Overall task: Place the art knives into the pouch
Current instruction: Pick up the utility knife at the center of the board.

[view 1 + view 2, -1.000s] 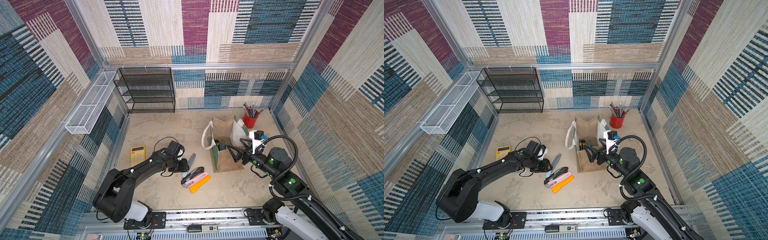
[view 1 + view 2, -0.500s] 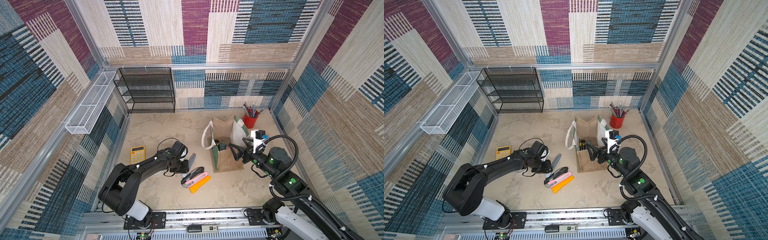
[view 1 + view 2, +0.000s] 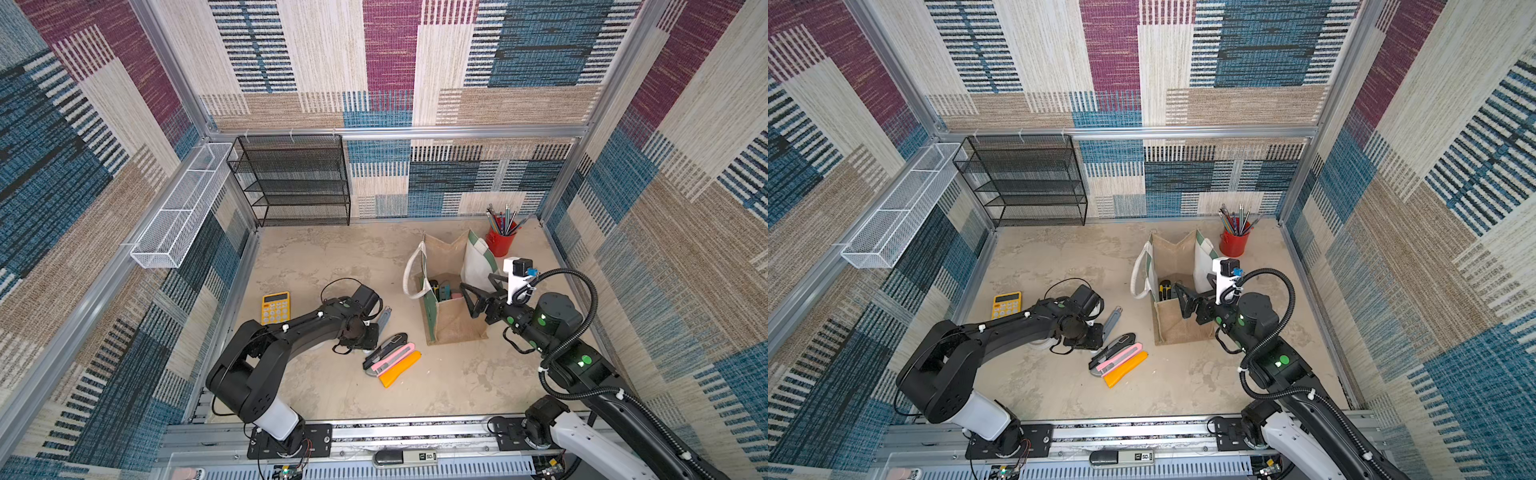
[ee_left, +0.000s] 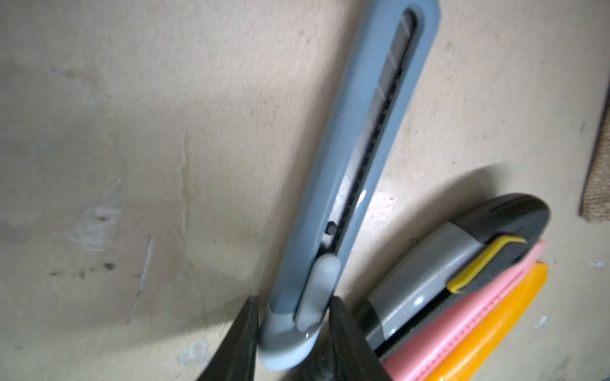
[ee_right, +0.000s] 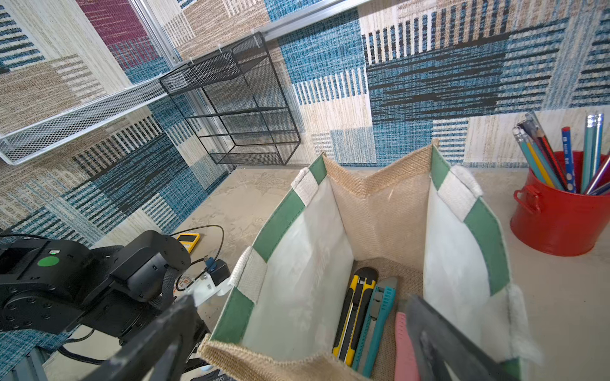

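The art knife [image 4: 356, 158], a slim blue-grey snap-off cutter, lies flat on the floor left of the pouch in both top views [image 3: 383, 318] [image 3: 1111, 321]. My left gripper [image 4: 293, 306] is part open around its rounded tail end, a black finger on each side. The pouch [image 3: 453, 328] [image 3: 1183, 328] is a tan jute bag with green-white trim. It stands open [image 5: 379, 204] with a yellow-black, a teal and a pink cutter inside. My right gripper [image 5: 300, 306] is open at the pouch mouth [image 3: 478, 286], both fingers above it, spread side to side.
Three more cutters lie bunched beside the knife: black-grey [image 3: 384, 349], pink [image 3: 395, 357] and orange [image 3: 401, 368]. A yellow calculator [image 3: 275, 307] lies at the left. A red pencil cup [image 3: 500, 241] stands behind the pouch. A black mesh shelf [image 3: 295, 183] and white wire basket [image 3: 183, 208] line the walls.
My left gripper has edged toward the knife's tail and narrowed onto it. The right arm and the pouch have hardly moved.
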